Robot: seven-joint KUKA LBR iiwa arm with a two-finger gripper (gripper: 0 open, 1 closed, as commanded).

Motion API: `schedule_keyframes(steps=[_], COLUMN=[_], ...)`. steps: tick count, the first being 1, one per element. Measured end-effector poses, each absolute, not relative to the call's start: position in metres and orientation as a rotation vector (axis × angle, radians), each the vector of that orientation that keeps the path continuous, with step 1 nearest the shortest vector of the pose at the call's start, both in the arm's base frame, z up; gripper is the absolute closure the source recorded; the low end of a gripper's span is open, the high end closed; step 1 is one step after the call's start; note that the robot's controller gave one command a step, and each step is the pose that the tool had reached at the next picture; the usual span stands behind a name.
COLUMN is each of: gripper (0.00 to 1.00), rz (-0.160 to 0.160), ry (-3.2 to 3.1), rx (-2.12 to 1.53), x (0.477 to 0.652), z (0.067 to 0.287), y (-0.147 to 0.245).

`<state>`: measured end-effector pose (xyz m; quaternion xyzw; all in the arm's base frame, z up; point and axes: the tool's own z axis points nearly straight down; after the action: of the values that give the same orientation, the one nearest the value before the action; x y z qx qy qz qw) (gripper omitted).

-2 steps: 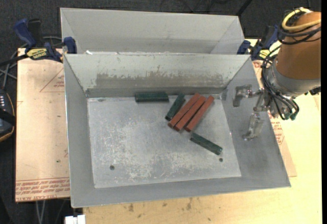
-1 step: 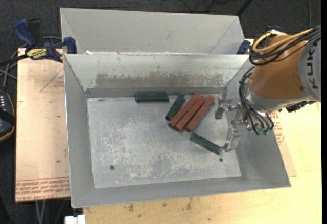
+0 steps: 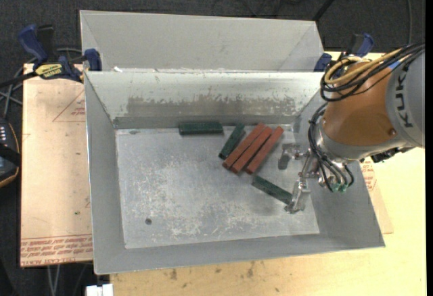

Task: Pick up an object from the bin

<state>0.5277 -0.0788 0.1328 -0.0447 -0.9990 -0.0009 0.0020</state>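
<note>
Bar, dark green and slim [image 3: 270, 188]: lies flat on the floor of the bin [image 3: 203, 213], in the right half toward the near wall. It runs on a slant, its left end higher in the camera view and its right end lower.

Pincer [image 3: 292, 178]: positioned at the right end of that bar, low over the bin floor. Its two fingers stand apart with a clear gap between them. The nearer finger [image 3: 298, 196] sits at the bar's right end and appears to touch it; whether there is true contact cannot be told. The farther finger [image 3: 285, 155] stands beyond the bar, near the right tips of the red-brown bars. The bar is not between the fingers.

Red-brown bars [image 3: 252, 149]: three, side by side and touching, slanted, just beyond the dark green bar and apart from it.

Second dark green bar [image 3: 232, 141]: lies against the left side of the red-brown trio, on the same slant.

Third dark green bar [image 3: 200, 128]: lies level along the foot of the back wall, apart from the others.

Arm: enters from the right, with an orange cover [image 3: 358, 119] and looped cables [image 3: 345, 71] above the pincer.
</note>
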Motion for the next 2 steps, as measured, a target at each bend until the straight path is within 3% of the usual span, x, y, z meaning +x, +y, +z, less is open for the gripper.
schedule_keyframes(steps=[1, 2], gripper=[0.0, 0.0], rz=[-0.002, -0.001], ry=[-3.125, -3.123], rx=[-0.321, -0.385], x=[0.531, 0.511], z=[0.128, 0.073], y=[-0.051, -0.049])
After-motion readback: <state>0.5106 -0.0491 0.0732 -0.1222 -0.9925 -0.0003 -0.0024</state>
